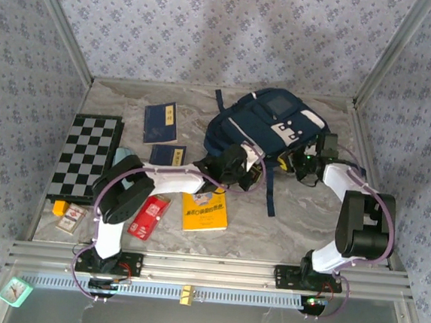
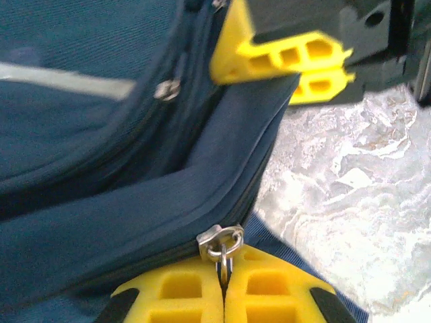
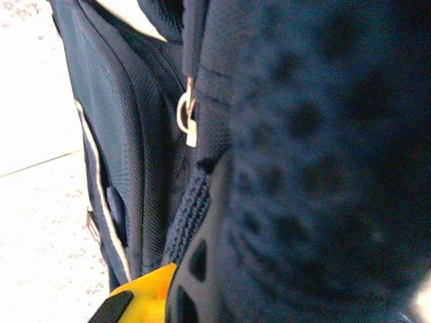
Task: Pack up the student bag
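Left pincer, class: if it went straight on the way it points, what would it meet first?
The navy fabric of the student bag, just past the zipper pull that the left pincer grips. Farther on, probably the right pincer, though depth is unclear.

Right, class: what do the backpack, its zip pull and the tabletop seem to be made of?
Backpack: matte navy woven fabric, judging by visible weave and seams. Zip pull: shiny silvery metal, probably. Tabletop: glossy veined stone, perhaps printed laminate.

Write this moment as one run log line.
left jaws: shut on zipper pull | right jaws: shut on student bag | yellow book: on table
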